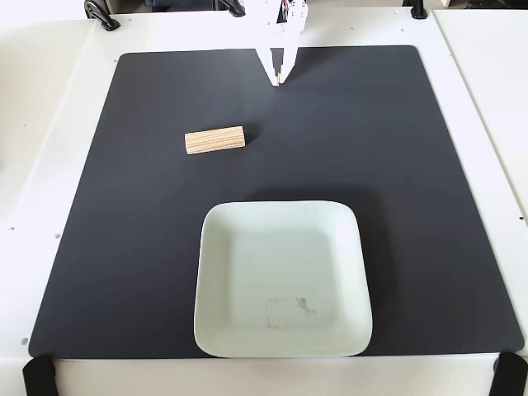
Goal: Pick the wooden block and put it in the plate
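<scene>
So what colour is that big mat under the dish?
The mat is dark charcoal, nearly black and plain, shown in the fixed view.

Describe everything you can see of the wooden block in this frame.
The wooden block is a small, elongated rectangular piece of light tan wood with grain lines running lengthwise. It lies flat on the black mat, long axis roughly left to right in the fixed view, its right end tilted slightly up-frame. It sits above and left of the plate, apart from it. Nothing touches it; the gripper is well clear, near the mat's top edge.
</scene>
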You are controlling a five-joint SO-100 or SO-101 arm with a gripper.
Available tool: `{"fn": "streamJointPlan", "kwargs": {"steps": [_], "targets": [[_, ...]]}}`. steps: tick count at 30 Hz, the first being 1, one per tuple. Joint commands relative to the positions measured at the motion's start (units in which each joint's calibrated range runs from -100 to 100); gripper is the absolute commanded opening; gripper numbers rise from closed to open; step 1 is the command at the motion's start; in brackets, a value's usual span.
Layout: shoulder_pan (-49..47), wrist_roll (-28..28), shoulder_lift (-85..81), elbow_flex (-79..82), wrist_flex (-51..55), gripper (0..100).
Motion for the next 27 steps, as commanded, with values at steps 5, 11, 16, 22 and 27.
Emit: {"fn": "streamJointPlan", "kwargs": {"steps": [5, 11, 16, 22, 27], "targets": [[-0.2, -0.1, -0.1, 0.5, 0.4, 2], [-0.2, -0.1, -0.1, 0.5, 0.4, 2], [0.4, -0.1, -0.1, 0.5, 0.4, 2], [0.3, -0.1, -0.1, 0.5, 0.4, 2], [-0.3, -0.1, -0.1, 0.5, 0.4, 2]]}}
